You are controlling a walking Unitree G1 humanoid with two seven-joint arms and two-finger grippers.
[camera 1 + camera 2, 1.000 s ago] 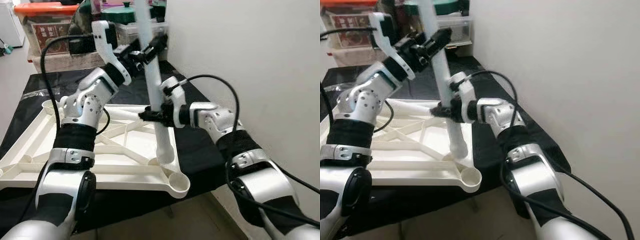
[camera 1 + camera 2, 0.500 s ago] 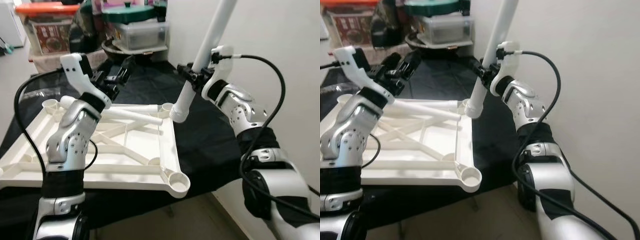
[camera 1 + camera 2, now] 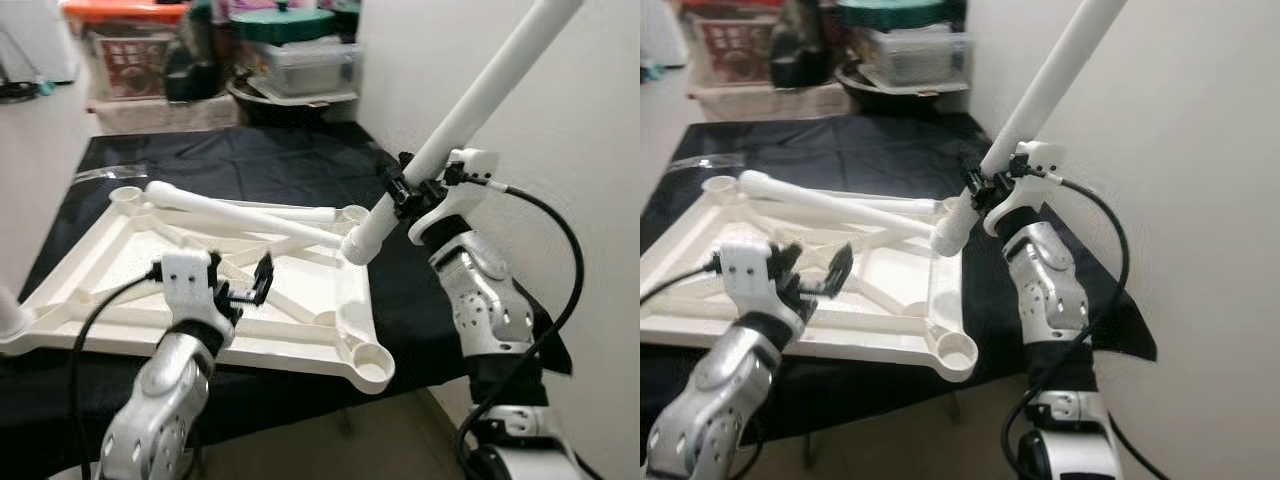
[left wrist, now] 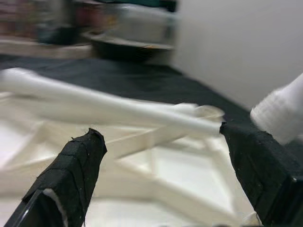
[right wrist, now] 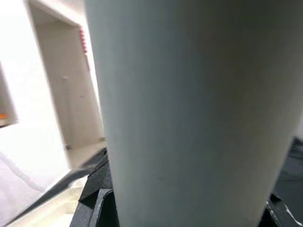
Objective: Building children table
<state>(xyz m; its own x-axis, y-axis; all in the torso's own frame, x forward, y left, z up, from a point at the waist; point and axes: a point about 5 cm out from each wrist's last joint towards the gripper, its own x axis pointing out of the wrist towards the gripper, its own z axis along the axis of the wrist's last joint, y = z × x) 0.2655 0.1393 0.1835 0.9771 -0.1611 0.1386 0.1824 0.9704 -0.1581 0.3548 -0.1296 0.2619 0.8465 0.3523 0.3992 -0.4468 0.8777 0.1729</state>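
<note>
The upturned white plastic children's tabletop lies across the middle left of the left eye view on a table draped in black cloth, ribs up, round leg sockets at its corners. A loose white plastic table leg rests slantwise across its ribs.

The right tool, in the centre right of that view, is clamped on a 2nd long white plastic leg tube near its lower end. The tube slants up to the upper right corner, and its butt end hangs just beside the far right corner socket; I cannot tell whether they touch. The right forearm stands nearly upright, wrist bent toward the tabletop.

The left tool sits in the lower left over the near ribs, fingers apart and holding nothing, forearm rising from the bottom edge.

To my eye the leg is light, stiff and smooth, so it could slip or twist in a narrow grip. A hold close to the butt end, as here, gives the best control for seating it; a 2nd hold higher up would steady the long overhang.
</note>
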